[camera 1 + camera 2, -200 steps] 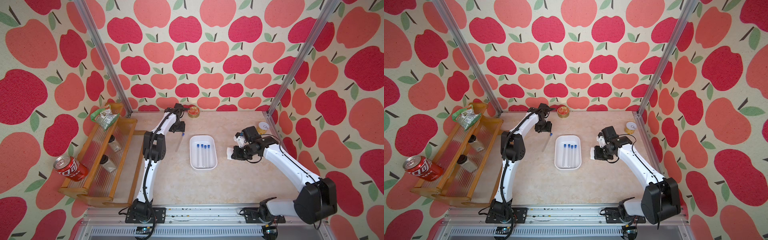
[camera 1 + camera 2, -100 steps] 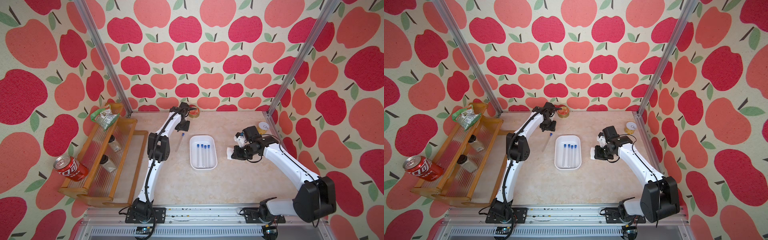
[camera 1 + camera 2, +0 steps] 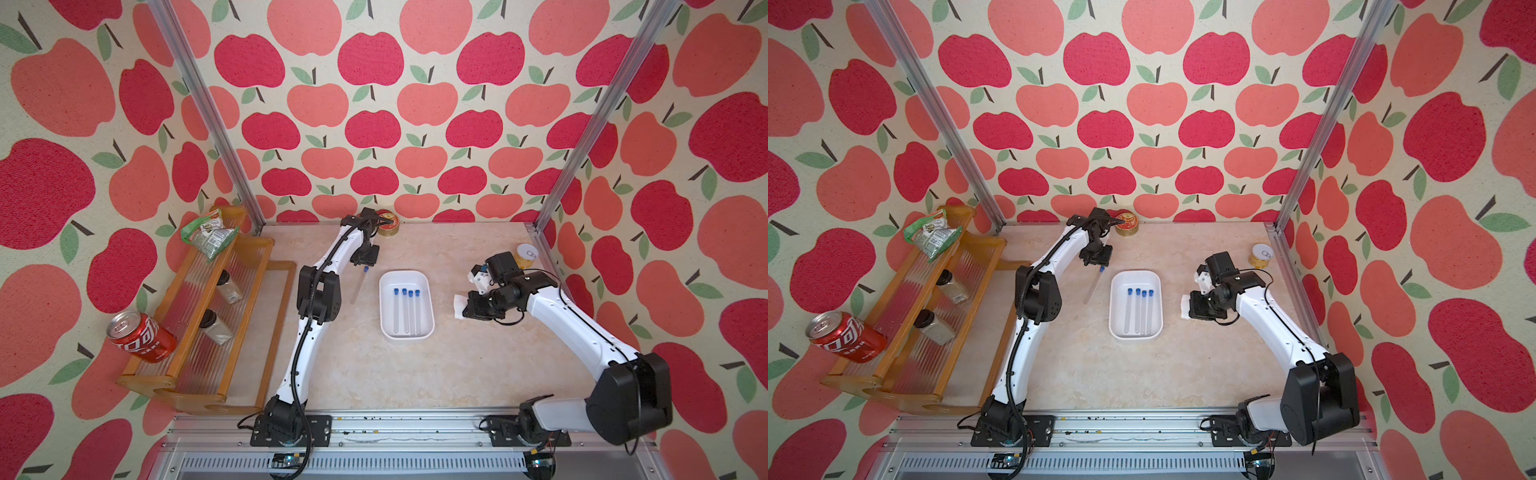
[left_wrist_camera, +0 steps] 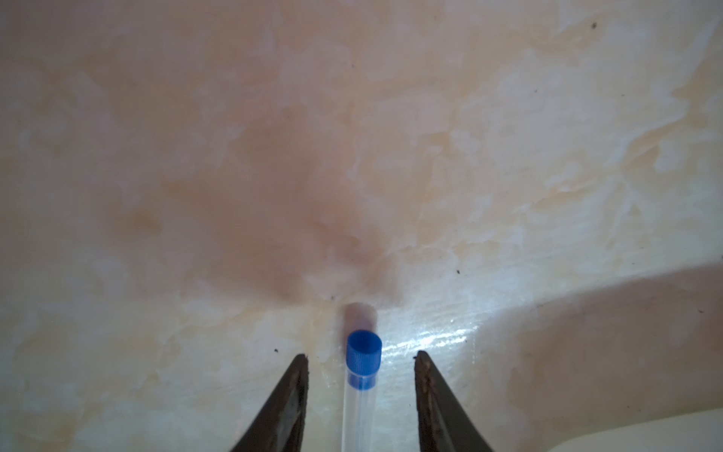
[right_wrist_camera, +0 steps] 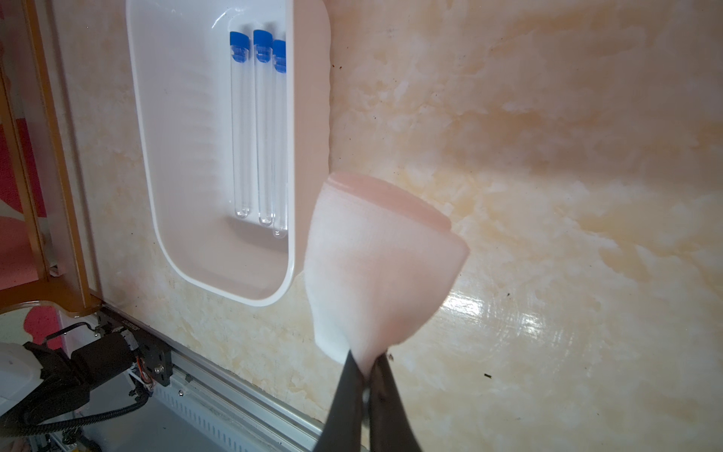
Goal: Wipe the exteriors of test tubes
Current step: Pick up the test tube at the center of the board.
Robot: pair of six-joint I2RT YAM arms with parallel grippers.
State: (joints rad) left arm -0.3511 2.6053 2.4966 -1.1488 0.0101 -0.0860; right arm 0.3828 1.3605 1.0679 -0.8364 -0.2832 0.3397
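Left gripper [image 4: 360, 354] is down over the lone test tube [image 3: 358, 286] on the worktop [image 3: 457, 374], jaws spread either side of its blue cap [image 4: 364, 358], a gap showing on both sides. The tube's long axis runs from the cap under me back toward the front edge, slanting slightly away from the white tray [image 3: 384, 324], where the other four test tubes [image 3: 405, 309] lie side by side. My left arm is plainly the nearer. My right gripper [image 5: 365, 368] pinches the white cloth [image 5: 379, 266] just right of the tray. Since a second ago, my left gripper has slid over onto the cap end; the right hasn't budged.
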